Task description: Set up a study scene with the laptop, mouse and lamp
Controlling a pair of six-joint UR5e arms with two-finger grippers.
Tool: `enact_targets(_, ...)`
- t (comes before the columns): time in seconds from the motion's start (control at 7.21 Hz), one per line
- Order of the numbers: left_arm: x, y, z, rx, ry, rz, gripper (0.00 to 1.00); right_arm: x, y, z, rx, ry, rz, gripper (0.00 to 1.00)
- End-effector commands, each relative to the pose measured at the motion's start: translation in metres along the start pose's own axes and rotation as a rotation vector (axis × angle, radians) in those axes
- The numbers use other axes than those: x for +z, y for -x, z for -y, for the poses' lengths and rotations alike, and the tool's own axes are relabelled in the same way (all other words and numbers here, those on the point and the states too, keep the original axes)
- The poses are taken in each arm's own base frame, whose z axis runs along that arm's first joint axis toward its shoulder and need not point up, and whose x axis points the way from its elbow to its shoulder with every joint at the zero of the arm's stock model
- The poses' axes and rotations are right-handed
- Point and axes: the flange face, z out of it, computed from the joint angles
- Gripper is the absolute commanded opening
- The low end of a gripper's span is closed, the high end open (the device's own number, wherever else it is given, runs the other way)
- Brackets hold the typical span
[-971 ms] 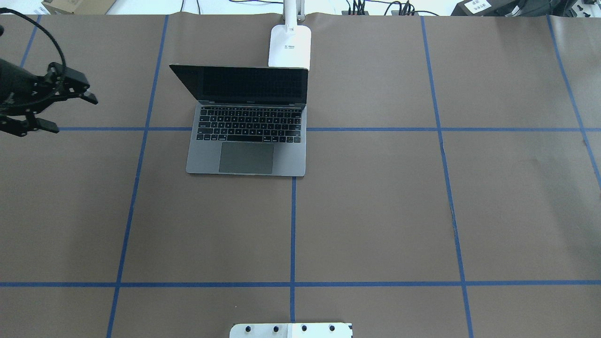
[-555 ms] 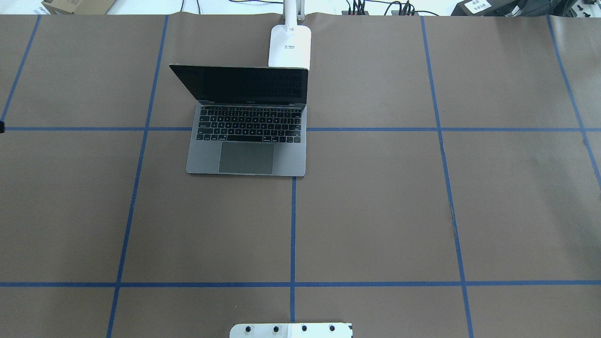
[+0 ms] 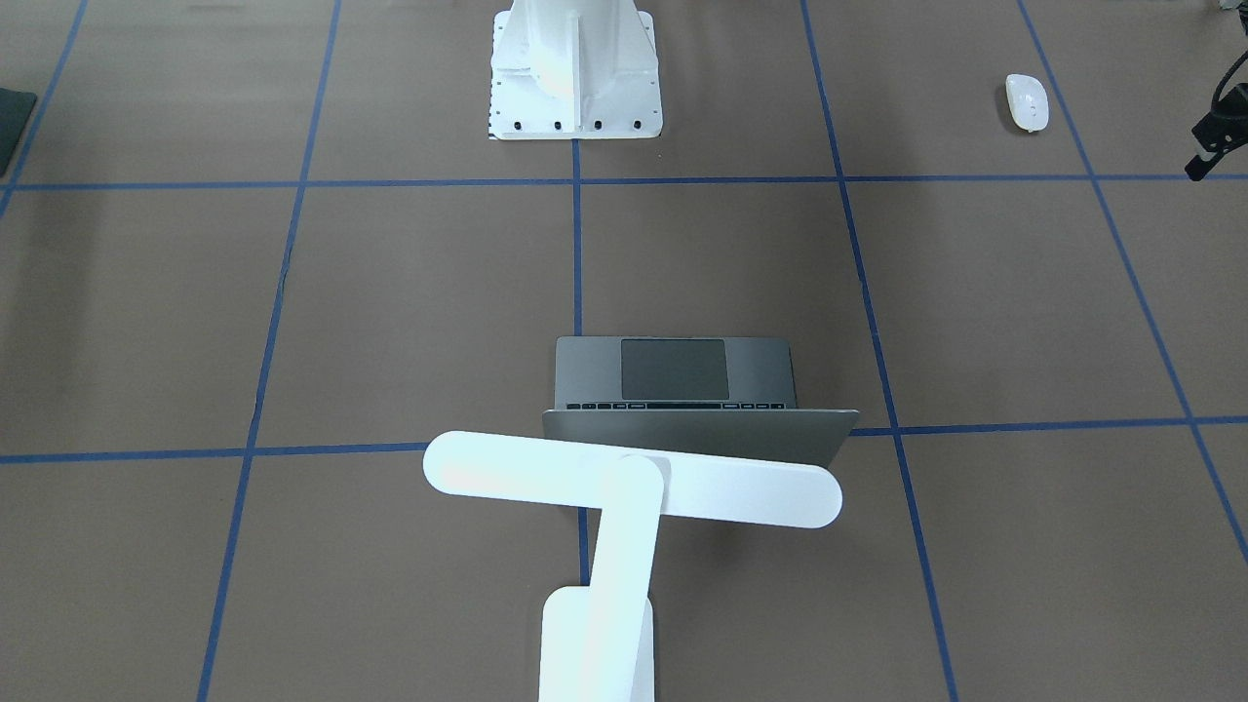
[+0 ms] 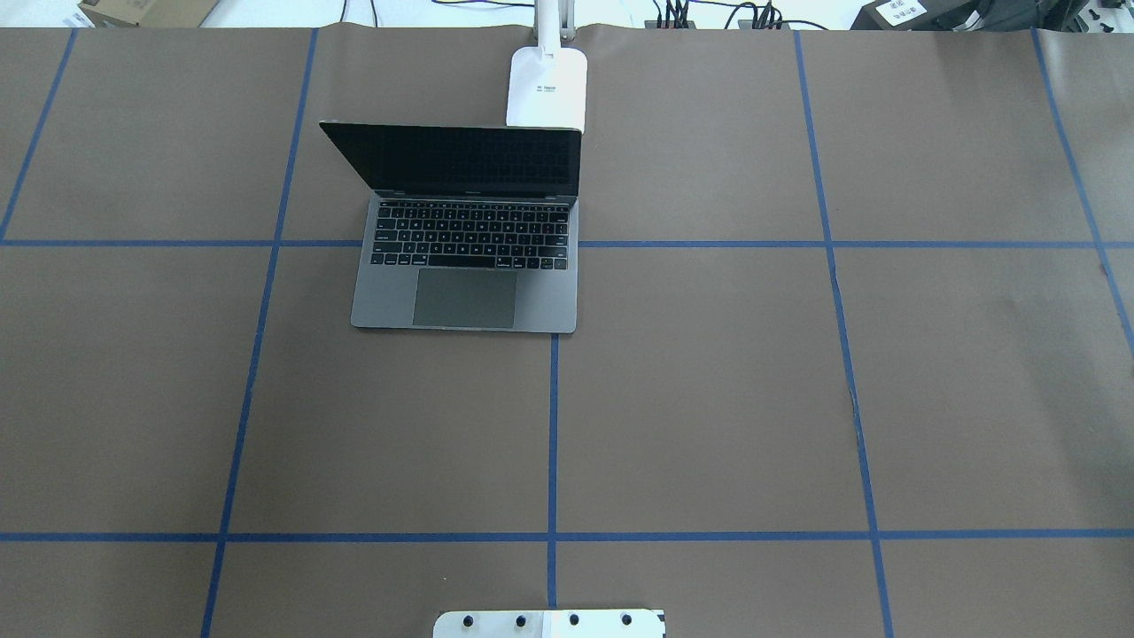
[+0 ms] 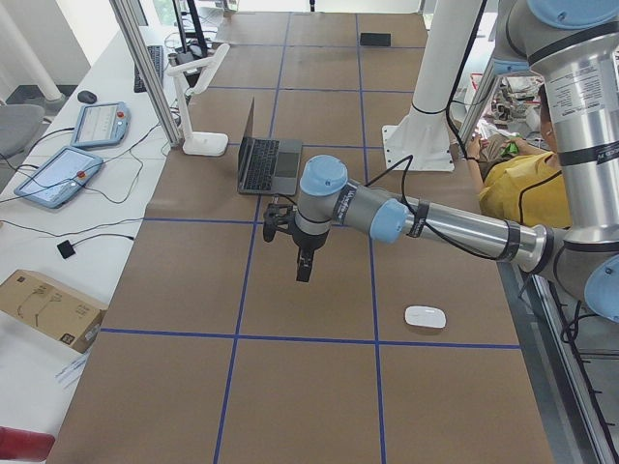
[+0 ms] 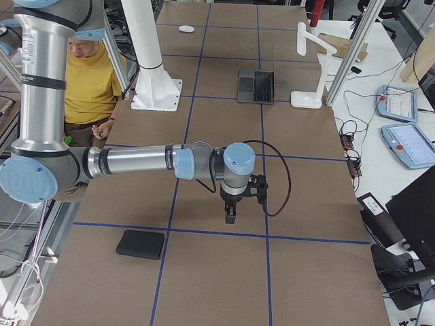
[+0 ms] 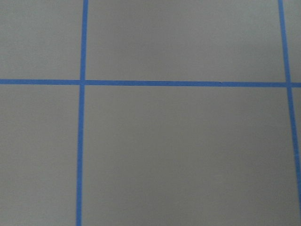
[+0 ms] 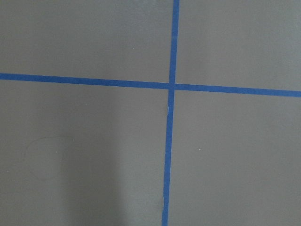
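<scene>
Laptop [image 4: 465, 266] sits open on the brown-covered table [image 4: 709, 399], screen dark, keyboard and trackpad facing the robot's white pedestal [image 3: 575, 68]. The lamp [image 3: 634, 478] stands just behind the laptop's lid, on the side away from the robot, with its base by the lid's right corner and its long bar head reaching across above the lid's top edge. The mouse [image 3: 1027, 101] lies well apart from the laptop, off to its left and closer to the robot's edge of the table. The left gripper [image 5: 304, 269] hangs above the table to the laptop's left, near the mouse and clear of it; its jaws are parted. The right gripper [image 6: 230, 216] points down over bare table well to the laptop's right, and its jaws are open too. A black mat [image 6: 140, 244] lies farther right than that gripper. Both wrist views show only table cover and blue tape lines [image 7: 141, 83].
</scene>
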Motion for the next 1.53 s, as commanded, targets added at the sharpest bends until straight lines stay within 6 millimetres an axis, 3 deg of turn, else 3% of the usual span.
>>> enact_targets(0.0,0.007,0.013,-0.003,-0.004,0.011,0.007,1.0,0.029,-0.032,-0.086,0.022,0.086,0.007,1.0)
enact_targets(0.14,0.008,0.014,-0.004,-0.006,0.013,0.007,1.0,0.042,-0.054,-0.11,-0.032,0.118,0.008,1.0)
enact_targets(0.42,0.012,0.021,-0.011,-0.017,0.028,0.011,1.0,0.046,-0.085,-0.139,-0.018,0.175,-0.1,1.0)
enact_targets(0.69,0.023,0.033,-0.013,0.036,0.05,0.017,1.0,-0.002,-0.122,-0.132,0.129,0.039,-0.104,1.0)
enact_targets(0.83,0.027,0.063,-0.018,0.081,0.056,0.028,1.0,-0.015,-0.137,-0.145,0.19,-0.006,-0.092,1.0)
enact_targets(0.97,0.027,0.077,-0.021,0.089,0.055,0.033,1.0,-0.006,-0.16,-0.153,0.264,-0.002,-0.09,1.0)
enact_targets(1.11,0.025,0.081,-0.023,0.079,0.052,0.034,1.0,-0.004,-0.175,-0.174,0.371,-0.02,-0.079,1.0)
enact_targets(1.39,0.028,0.085,-0.024,0.071,0.058,0.034,1.0,0.002,-0.192,-0.215,0.623,-0.041,-0.032,1.0)
